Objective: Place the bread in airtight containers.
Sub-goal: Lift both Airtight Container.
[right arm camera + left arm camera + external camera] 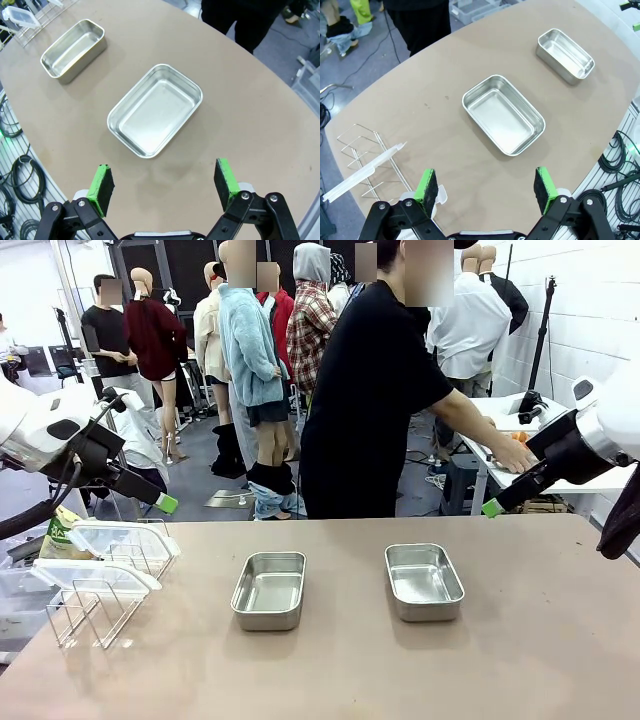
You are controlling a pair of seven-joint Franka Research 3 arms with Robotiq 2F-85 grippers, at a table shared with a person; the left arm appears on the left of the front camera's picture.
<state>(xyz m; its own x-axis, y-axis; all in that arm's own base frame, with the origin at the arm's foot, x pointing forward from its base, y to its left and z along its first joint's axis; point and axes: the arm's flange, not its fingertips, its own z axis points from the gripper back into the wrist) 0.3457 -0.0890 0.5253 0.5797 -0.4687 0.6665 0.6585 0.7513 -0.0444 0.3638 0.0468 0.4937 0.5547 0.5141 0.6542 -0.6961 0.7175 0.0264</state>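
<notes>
Two empty stainless-steel tins stand side by side mid-table, the left tin point(268, 590) and the right tin point(424, 581). Their clear plastic lids point(97, 576) rest on a wire rack point(95, 612) at the table's left. The bread is out of view. My left gripper point(166, 503) hangs above the table's far left edge; in the left wrist view this gripper point(485, 187) is open and empty, over bare table just short of a tin point(502, 115). My right gripper point(491, 507) hovers off the far right edge; in its wrist view it point(163, 185) is open just short of a tin point(155, 110).
A person in black point(365, 400) stands at the far side, turned away, with a hand point(515, 455) on a white side table behind. Cables point(625, 160) lie coiled beyond the table's near edge. Bare tabletop point(340, 670) lies around and in front of both tins.
</notes>
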